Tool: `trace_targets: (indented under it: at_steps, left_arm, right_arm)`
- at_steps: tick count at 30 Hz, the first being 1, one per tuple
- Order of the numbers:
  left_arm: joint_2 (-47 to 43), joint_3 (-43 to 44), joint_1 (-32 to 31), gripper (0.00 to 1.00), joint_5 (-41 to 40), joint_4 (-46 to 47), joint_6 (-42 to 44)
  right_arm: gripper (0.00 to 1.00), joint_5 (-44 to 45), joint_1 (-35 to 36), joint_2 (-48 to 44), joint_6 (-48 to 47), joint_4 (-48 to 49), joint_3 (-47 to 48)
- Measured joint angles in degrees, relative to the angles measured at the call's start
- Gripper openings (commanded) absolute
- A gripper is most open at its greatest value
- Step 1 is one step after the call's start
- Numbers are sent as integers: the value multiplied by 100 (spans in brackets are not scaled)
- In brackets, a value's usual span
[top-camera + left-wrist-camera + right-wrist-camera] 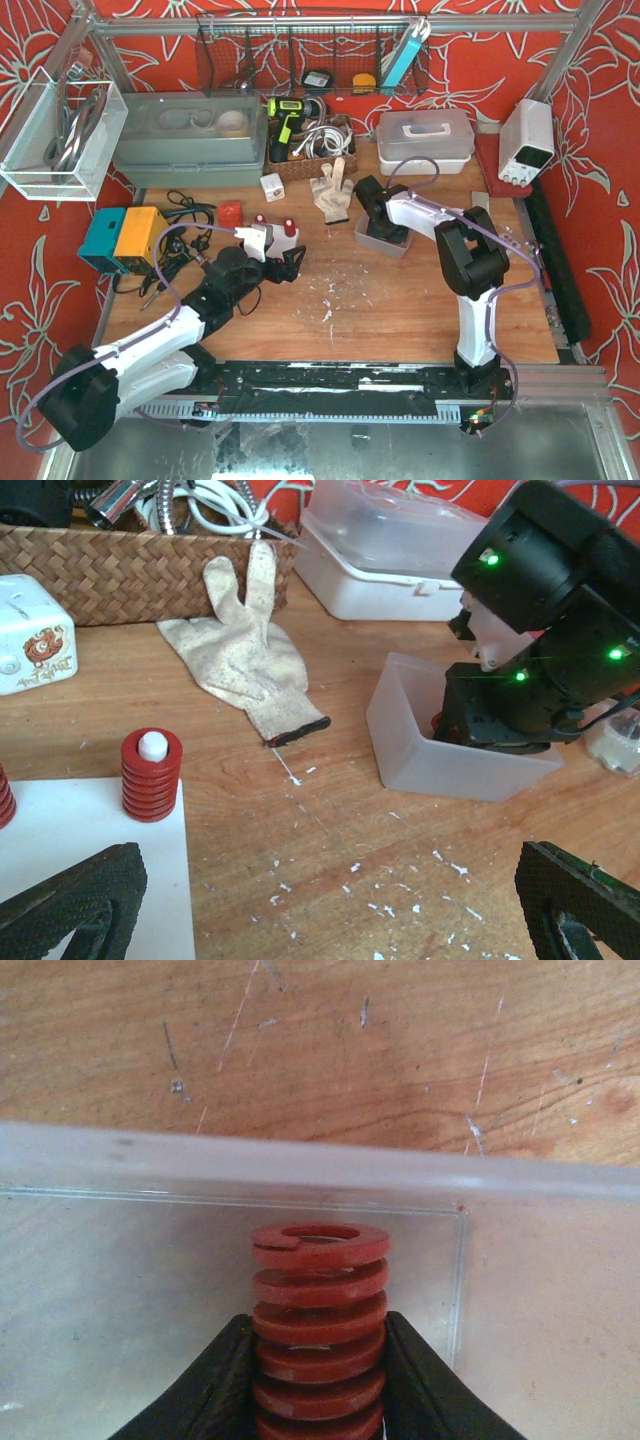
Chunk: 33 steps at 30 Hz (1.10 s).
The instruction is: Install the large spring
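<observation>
A large red spring [320, 1310] lies inside a clear plastic bin [120, 1165], and my right gripper [320, 1385] is shut on its coils, one black finger [205, 1390] on each side. In the top view the right gripper [373, 222] reaches down into that bin [392, 244] at the table's back centre. A white base plate [90, 850] carries a smaller red spring [152, 774] on a white peg. My left gripper [330, 920] is open and empty just in front of the plate's right edge; in the top view it [287, 263] sits beside the plate [262, 238].
A work glove [245, 650] lies between the plate and the bin. A wicker basket [130, 565] and a white lidded container [400, 550] stand behind. A yellow-and-teal box [125, 238] with cables sits at the left, a power supply [526, 140] at the back right.
</observation>
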Motion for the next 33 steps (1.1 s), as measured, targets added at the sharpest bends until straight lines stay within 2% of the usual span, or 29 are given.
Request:
trace_targets:
  at_steps: [8,16,23,28,30,33]
  left_arm:
    - [90,28,-2,100,-122,-33,74]
    - [267,28,-2,100,-170,-26,81]
    - [597,385,0,100,-289,-450,-186]
    - [675,960,4,100,210,-931,-601]
    - [688,1228,4,96,564,-1115,-664]
    - [675,1567,4,83,1003,-1390,-695]
  right_arm:
    - [16,-232,-31,-920,-372,748,-896]
    - [14,-732,-31,-2660,-1447,1676,-1523]
    - [12,-1366,188,-4072,-2667,2734,-2846]
    - [11,-1692,728,-4927,-3368,3836,-4044]
    - [11,-1843,935,-5169,-3613,4249,-4400]
    - [11,-2107,1141,-5357,-3871,4988,-4822]
